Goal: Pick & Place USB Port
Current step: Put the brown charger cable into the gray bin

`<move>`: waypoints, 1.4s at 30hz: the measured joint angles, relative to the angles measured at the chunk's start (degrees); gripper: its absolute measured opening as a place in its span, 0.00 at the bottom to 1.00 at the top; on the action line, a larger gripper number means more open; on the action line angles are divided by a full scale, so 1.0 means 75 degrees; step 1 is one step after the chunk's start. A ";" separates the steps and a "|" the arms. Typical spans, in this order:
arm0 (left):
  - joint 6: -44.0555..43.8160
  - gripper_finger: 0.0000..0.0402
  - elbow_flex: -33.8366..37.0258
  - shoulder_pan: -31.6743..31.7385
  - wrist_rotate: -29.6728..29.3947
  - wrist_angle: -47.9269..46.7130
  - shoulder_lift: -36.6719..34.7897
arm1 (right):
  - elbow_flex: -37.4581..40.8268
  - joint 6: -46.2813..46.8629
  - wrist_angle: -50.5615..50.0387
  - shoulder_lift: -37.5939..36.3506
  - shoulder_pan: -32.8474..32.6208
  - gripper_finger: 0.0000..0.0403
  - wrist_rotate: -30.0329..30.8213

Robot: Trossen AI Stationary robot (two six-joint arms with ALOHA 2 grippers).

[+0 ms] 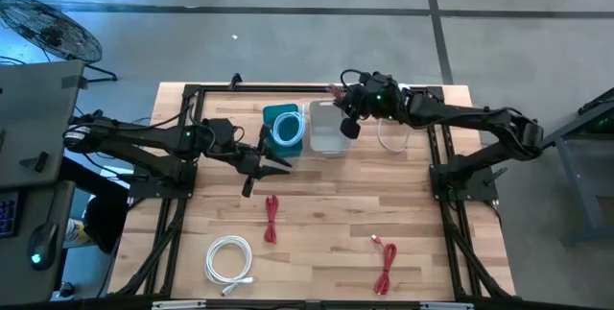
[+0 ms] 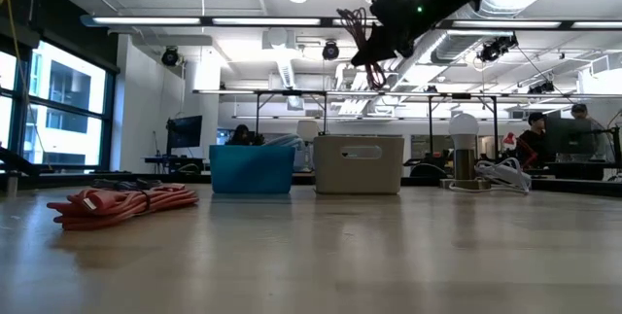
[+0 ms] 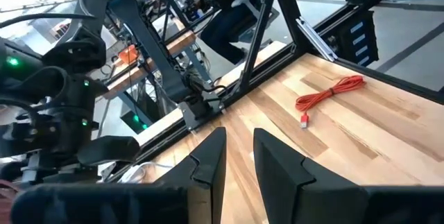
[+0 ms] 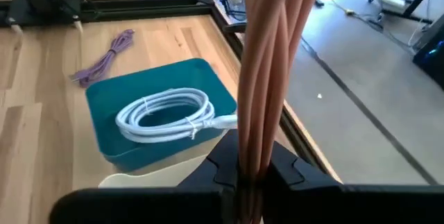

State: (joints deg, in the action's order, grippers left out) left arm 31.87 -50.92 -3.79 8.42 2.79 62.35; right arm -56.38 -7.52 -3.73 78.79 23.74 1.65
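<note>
Two grippers: both are showing in the high view, upper middle of the frame.
Right gripper (image 1: 338, 96): it is hanging over the white bin (image 1: 326, 130), its jaws clamped together on a red cable bundle (image 4: 267, 64); in the low view the gripper (image 2: 362, 40) and its dangling cable (image 2: 355, 24) are sitting at the top centre, well above the bin (image 2: 359, 163).
Left gripper (image 1: 271, 162): it is hovering just below the blue bin (image 1: 284, 128), its jaws standing slightly apart and holding nothing; its fingers (image 3: 208, 165) are filling the bottom of the left wrist view.
Blue bin contents: a coiled white cable (image 4: 166, 116) is lying inside.
Loose cables: two red cables (image 1: 271, 218) (image 1: 386, 266) and a white coil (image 1: 229, 259) are lying in the lower half of the high view.
Hidden: the white bin's inside is not showing clearly; the held cable's plug is cut off from view.
Writing: no label can be read.
</note>
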 joint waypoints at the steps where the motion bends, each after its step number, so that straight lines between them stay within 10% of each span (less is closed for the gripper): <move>1: 0.0001 0.18 0.0000 0.0000 -0.0006 0.0000 0.0000 | -0.0003 0.0037 0.0001 0.0048 0.0033 0.04 -0.0097; 42: -0.0550 0.18 0.0000 0.0000 -0.0189 -0.0710 0.0006 | -0.0003 0.6400 -0.0569 0.1799 0.0080 0.04 -0.1160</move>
State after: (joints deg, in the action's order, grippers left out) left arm 27.75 -50.92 -3.79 7.01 -2.54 62.39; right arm -56.40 40.48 -8.00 92.28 24.34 -7.05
